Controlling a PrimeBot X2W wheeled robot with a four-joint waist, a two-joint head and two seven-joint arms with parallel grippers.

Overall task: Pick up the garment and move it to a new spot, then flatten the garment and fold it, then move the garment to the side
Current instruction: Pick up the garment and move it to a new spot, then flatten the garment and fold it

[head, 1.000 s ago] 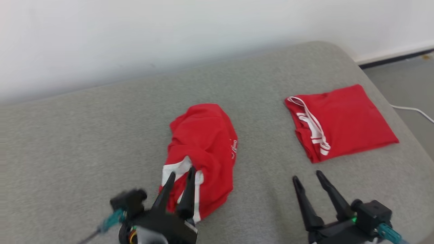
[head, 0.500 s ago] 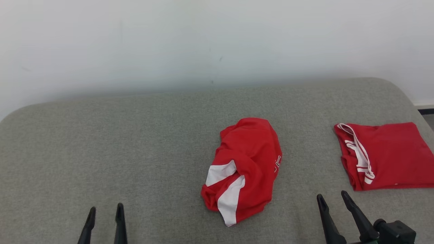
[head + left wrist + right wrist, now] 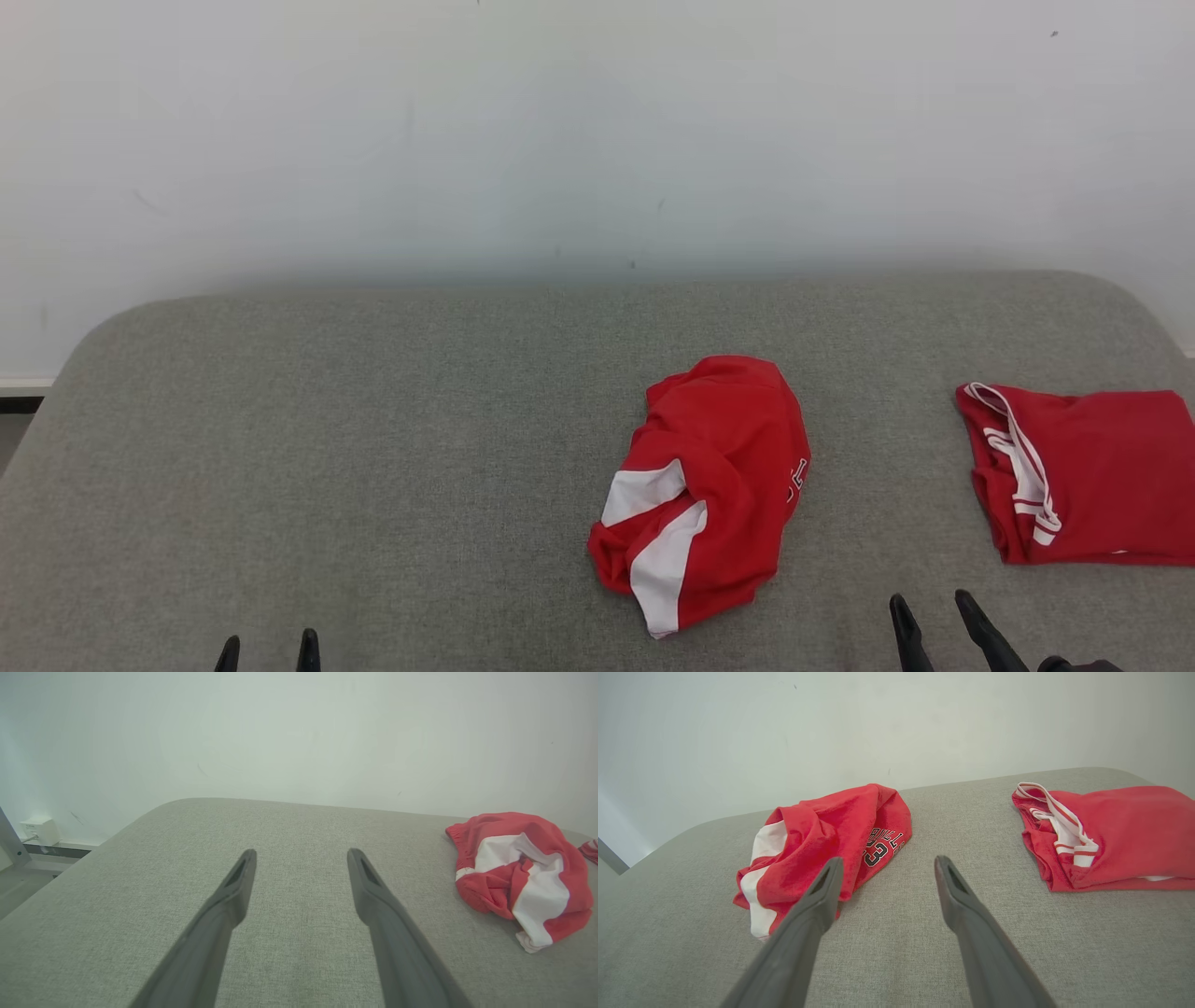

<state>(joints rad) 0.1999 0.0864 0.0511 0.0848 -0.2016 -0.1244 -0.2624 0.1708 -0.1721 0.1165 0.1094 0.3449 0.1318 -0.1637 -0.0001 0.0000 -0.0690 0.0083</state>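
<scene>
A crumpled red garment [image 3: 709,485] with white panels lies in a heap right of the middle of the grey padded surface; it also lies at the right in the left wrist view [image 3: 518,877] and left of centre in the right wrist view [image 3: 822,844], where black lettering and a number show on it. My left gripper [image 3: 267,651] is at the bottom left, open and empty, well to the left of the heap [image 3: 301,856]. My right gripper [image 3: 930,609] is at the bottom right, open and empty, just in front of the gap between the two red pieces [image 3: 887,864].
A second red garment [image 3: 1083,476] lies folded flat at the right edge of the surface [image 3: 1111,835]. The grey padded surface [image 3: 373,448] has rounded corners and backs onto a white wall. A white wall socket [image 3: 39,829] sits low at the left.
The head camera has tilted up and turned, so more wall shows. My left gripper has drawn back from the crumpled garment to the bottom left; the garment lies as it did.
</scene>
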